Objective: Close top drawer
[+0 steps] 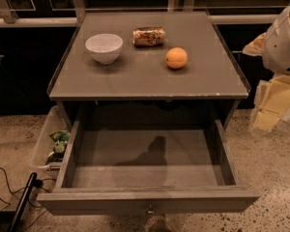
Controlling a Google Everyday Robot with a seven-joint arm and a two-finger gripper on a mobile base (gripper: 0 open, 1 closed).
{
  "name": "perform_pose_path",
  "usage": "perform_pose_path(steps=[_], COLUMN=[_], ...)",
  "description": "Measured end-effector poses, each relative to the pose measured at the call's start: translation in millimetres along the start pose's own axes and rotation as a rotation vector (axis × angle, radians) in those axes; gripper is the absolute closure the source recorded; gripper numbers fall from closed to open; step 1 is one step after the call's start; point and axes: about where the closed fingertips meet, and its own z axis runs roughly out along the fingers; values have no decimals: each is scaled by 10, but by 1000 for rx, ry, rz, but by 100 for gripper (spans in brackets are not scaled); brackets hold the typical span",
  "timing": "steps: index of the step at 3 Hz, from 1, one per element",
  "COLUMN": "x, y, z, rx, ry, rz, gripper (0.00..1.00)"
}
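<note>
The top drawer (150, 201) is pulled far out of the grey cabinet (150, 81) toward me. Its inside (145, 153) is empty and shadowed. A small round metal knob (150, 209) sits at the centre of its front panel, at the bottom of the view. My gripper (273, 108) with its cream-yellow parts hangs at the right edge, beside the cabinet's right side, higher than the drawer opening and apart from the drawer. The white arm (282, 37) rises above it.
On the cabinet top are a white bowl (104, 47), a can lying on its side (149, 36) and an orange (176, 58). A clear bin with green items (55, 146) stands on the floor at left. Black cables (19, 202) lie at the lower left.
</note>
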Motion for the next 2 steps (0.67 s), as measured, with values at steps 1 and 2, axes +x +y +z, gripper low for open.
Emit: perform_pose_path(steps=[1,2], x=[141,314], y=[229,676], z=[381,830], rx=[-65,-139], ry=[-25,-69], rz=[28,43], gripper=[18,42])
